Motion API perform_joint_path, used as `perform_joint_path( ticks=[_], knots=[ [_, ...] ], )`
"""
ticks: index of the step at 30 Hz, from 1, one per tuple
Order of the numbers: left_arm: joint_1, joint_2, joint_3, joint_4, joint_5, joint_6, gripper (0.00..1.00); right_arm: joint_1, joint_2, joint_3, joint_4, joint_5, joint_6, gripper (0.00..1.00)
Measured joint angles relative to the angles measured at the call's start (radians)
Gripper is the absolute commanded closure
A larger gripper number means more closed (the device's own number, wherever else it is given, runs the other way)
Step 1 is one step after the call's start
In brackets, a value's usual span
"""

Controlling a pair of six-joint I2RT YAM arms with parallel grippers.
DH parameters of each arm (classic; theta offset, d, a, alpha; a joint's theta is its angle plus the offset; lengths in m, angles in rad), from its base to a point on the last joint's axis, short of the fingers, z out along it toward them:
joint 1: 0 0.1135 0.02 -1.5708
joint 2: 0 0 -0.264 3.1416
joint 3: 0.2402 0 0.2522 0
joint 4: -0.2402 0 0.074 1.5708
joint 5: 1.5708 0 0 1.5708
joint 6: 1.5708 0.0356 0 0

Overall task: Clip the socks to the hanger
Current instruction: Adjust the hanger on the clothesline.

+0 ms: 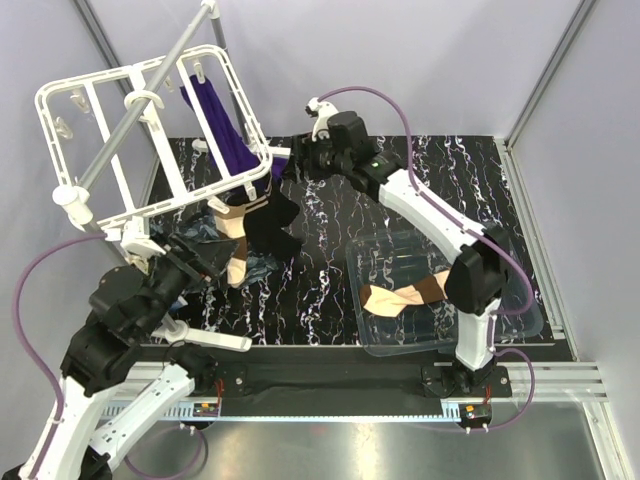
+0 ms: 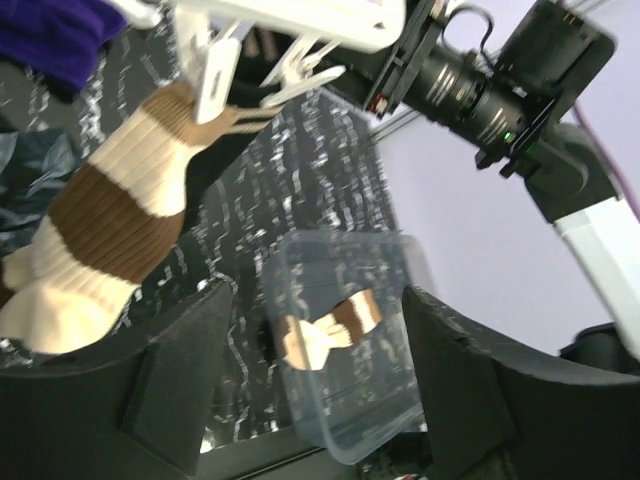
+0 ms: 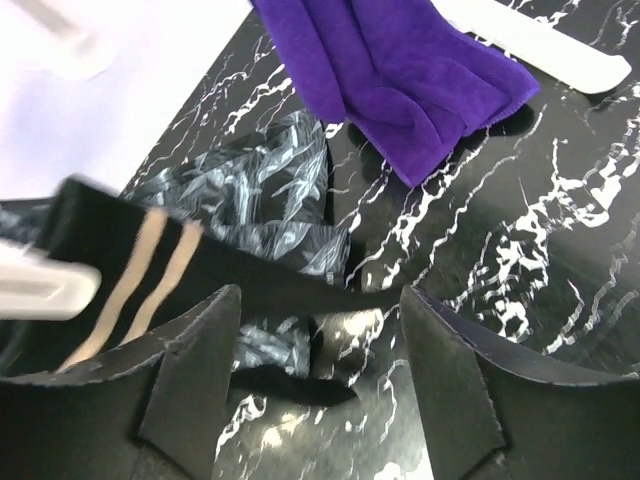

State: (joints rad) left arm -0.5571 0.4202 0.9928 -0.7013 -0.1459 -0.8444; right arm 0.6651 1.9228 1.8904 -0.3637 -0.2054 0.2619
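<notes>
The white hanger (image 1: 130, 73) hangs tilted from a grey pole at the back left. A beige sock with brown bands (image 1: 237, 247) dangles from one of its clips (image 2: 215, 85). Beside it a black sock (image 1: 276, 225) with two beige stripes (image 3: 150, 265) hangs from another clip (image 3: 40, 285). My left gripper (image 1: 205, 255) stands open just below and beside the striped sock (image 2: 110, 220), holding nothing. My right gripper (image 1: 290, 165) is open too; the black sock's lower part runs across just beyond its fingertips (image 3: 225, 310). One more beige and brown sock (image 1: 405, 295) lies in a clear bin (image 1: 520, 300).
A purple cloth (image 1: 215, 115) hangs from the hanger's bars (image 3: 540, 45). A grey patterned cloth (image 3: 270, 200) lies on the black marbled table under the socks. The bin (image 2: 345, 400) sits at the front right, close to the right arm's base.
</notes>
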Motion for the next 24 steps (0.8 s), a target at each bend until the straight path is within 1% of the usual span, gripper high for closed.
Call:
perform_joint_path(
  ticks=[3, 9, 13, 15, 20, 24],
  knots=[
    [0.000, 0.019, -0.023, -0.007, -0.023, 0.006, 0.20, 0.000, 0.049, 0.000, 0.053, -0.018, 0.003, 0.25],
    [0.000, 0.020, -0.013, -0.021, -0.073, 0.024, 0.19, 0.000, 0.079, -0.059, 0.216, -0.112, 0.033, 0.23],
    [0.000, -0.008, 0.024, -0.021, -0.103, 0.025, 0.19, 0.006, 0.072, -0.194, 0.404, -0.178, 0.078, 0.23],
    [0.000, -0.037, 0.036, -0.011, -0.113, 0.025, 0.19, 0.019, 0.068, -0.264, 0.458, -0.189, 0.097, 0.23],
    [0.000, -0.057, 0.084, 0.005, -0.122, 0.025, 0.19, 0.095, 0.055, -0.388, 0.534, -0.195, 0.146, 0.23],
    [0.000, -0.056, 0.097, 0.019, -0.121, 0.025, 0.19, 0.195, -0.010, -0.451, 0.563, -0.165, 0.171, 0.24]
  ],
)
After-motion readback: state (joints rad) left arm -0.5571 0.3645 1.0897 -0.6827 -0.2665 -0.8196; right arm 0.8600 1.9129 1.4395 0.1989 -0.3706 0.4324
